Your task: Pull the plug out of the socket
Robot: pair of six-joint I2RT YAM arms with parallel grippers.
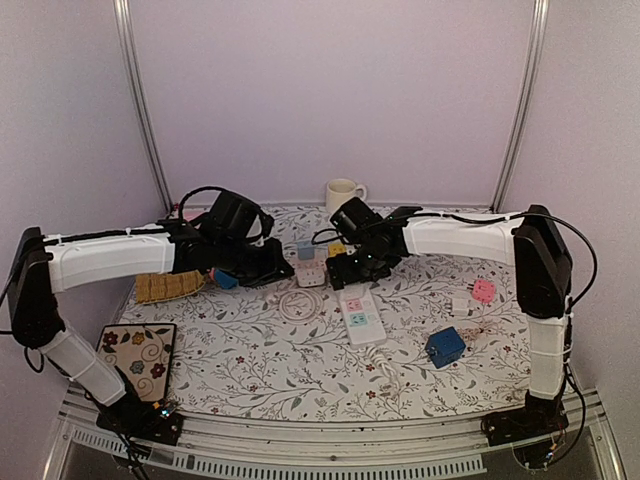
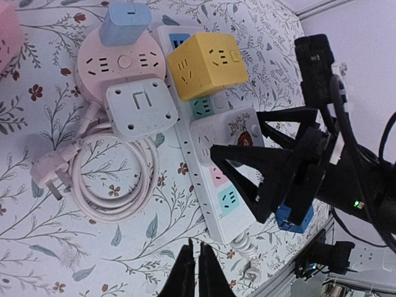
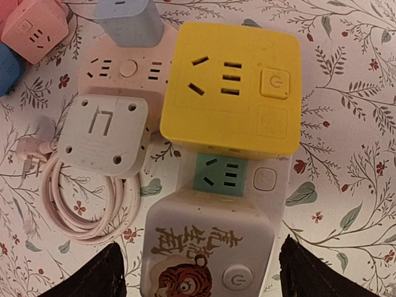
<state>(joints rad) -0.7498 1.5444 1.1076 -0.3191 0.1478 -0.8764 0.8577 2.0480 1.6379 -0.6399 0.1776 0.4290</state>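
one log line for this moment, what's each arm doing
right pincer: open, straddling tiger plug | tiger plug: seated in power strip | left pincer: shut, empty | pull: not started

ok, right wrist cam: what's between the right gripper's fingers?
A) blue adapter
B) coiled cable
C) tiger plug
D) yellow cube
C: the tiger plug lies between the right gripper's open fingers; the yellow cube sits beyond it.
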